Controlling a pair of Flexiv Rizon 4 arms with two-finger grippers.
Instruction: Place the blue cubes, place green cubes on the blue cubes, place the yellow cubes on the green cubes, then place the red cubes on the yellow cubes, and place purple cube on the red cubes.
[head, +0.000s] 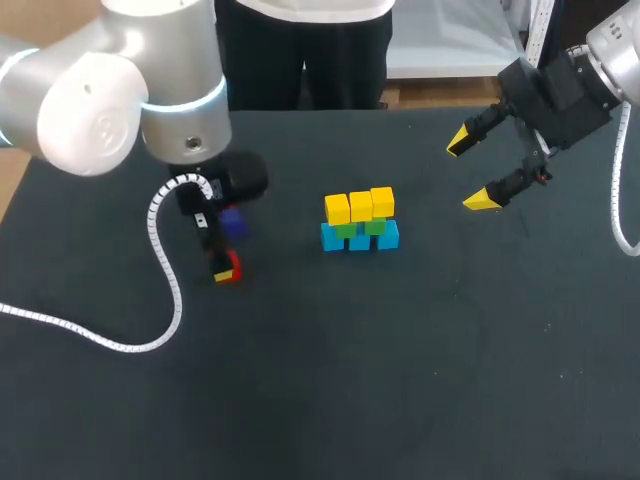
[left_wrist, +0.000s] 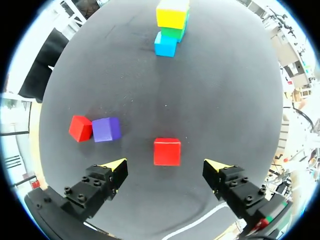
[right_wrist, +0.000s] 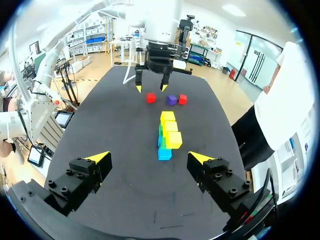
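1. Table (head: 430, 390): dark, matte, flat top. All the cubes are small, smooth-faced, sharp-edged blocks of a single colour.
2. The stack sits near the table's middle, somewhat toward the far edge. The blue cubes (head: 360, 241) form a row on the table, the green cubes (head: 346, 230) sit on them, and the yellow cubes (head: 361, 205) form a row on top.
3. Toward the table's left edge, the purple cube (left_wrist: 106, 129) has one red cube (left_wrist: 80, 128) touching it. The lone red cube (left_wrist: 167, 151) lies apart from that pair.
4. Left end effector (left_wrist: 165, 167): fingers spread wide and low over the table. The lone red cube sits between the yellow tips with a gap on each side, so nothing is gripped.
5. Right end effector (head: 470, 170): wide open and empty, raised near the table's far right corner, well apart from the stack.
6. Bare table runs from the stack to the near edge, and also between the stack and the loose cubes.
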